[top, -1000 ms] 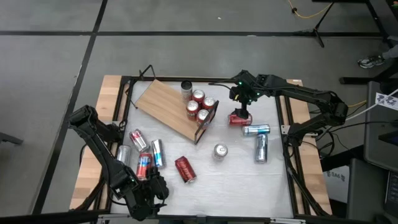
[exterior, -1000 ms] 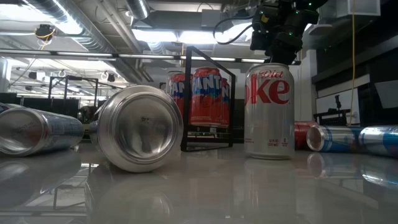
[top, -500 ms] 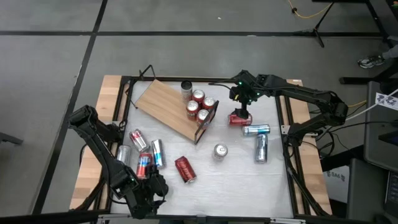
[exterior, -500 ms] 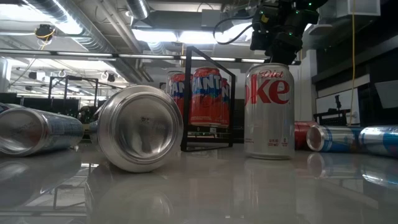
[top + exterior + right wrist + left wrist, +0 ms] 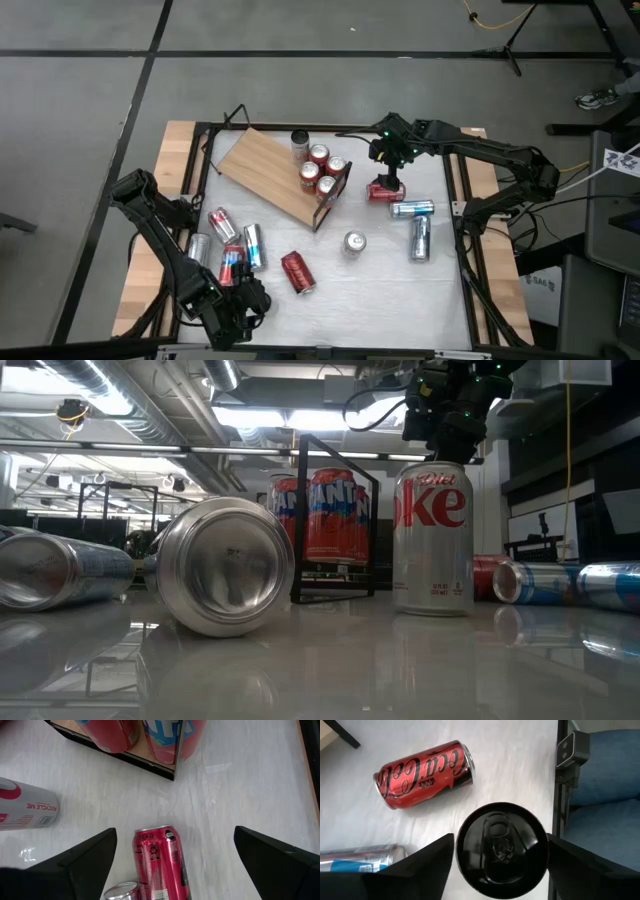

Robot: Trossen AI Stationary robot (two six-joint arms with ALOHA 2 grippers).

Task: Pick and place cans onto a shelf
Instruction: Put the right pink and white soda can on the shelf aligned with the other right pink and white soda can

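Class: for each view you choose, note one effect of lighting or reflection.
Low view: ceiling lights glare, and the glossy table mirrors the cans. Left wrist view: the black can top reflects a dull sheen. Right wrist view: soft streaks on the white table.

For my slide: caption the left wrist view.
Left gripper straddling an upright black-topped can, red can lying beyond.
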